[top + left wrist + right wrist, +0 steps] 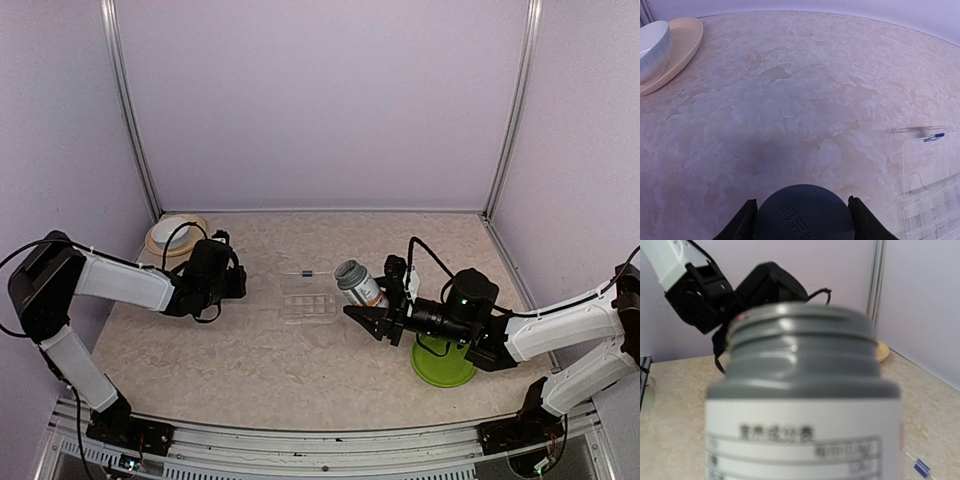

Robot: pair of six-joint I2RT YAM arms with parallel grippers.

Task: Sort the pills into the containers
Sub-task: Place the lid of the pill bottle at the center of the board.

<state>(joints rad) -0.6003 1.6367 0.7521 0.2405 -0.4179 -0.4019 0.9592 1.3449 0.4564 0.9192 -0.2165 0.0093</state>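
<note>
Grey threaded bottle; round dark cap; clear compartmented box; mottled table.

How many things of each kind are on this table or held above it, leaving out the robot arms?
bottle: 1
bottle cap: 1
clear compartment box: 1
plates: 2 (cream plate, green plate)
white bowl: 1
Total: 6

Left arm & right arm: white shell links w/ black joints, bulky black motor housings at elbows/wrists. Thin black cables loop off the wrists. Green LED on R wrist block. Black bases w/ small wiring. Left gripper fingers black (matte, wedge-shaped).
</note>
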